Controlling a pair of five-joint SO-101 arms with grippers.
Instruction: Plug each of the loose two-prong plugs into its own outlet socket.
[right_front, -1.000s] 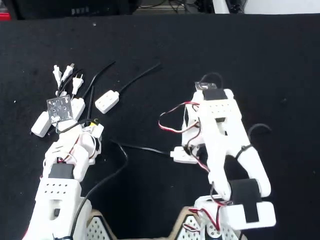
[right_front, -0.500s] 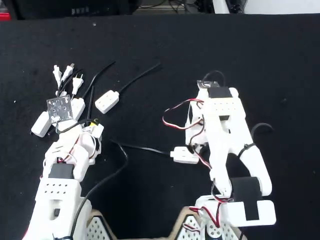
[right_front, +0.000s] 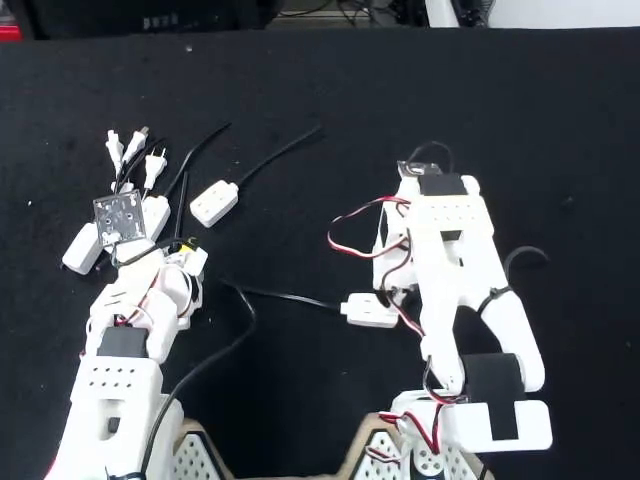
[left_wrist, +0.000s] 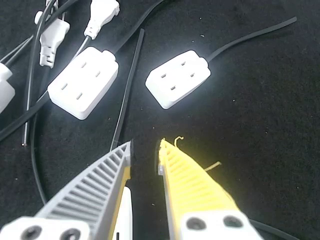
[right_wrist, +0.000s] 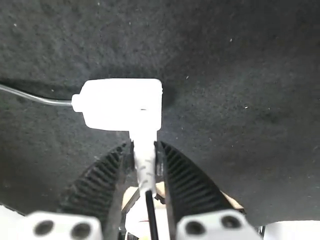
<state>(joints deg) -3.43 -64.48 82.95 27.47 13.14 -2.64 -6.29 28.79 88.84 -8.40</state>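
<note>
Ahead of the left gripper (left_wrist: 145, 150), whose fingers stand narrowly apart and empty, lie two sockets (left_wrist: 83, 82) and loose plugs (left_wrist: 52, 37). The right gripper (right_wrist: 144, 146) pinches a plug (right_wrist: 145, 167), seemingly seated in the socket (right_wrist: 120, 104) beyond its fingertips; letting go comes next. That arm has edged rightward since.

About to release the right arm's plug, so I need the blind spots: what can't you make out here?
1. Right wrist view: prongs of the plug in the right gripper are hidden where it meets the socket; seating unconfirmed.
2. High view: that junction lies under the right arm.
3. Left wrist view: loose plugs cut off by the frame edge.
</note>
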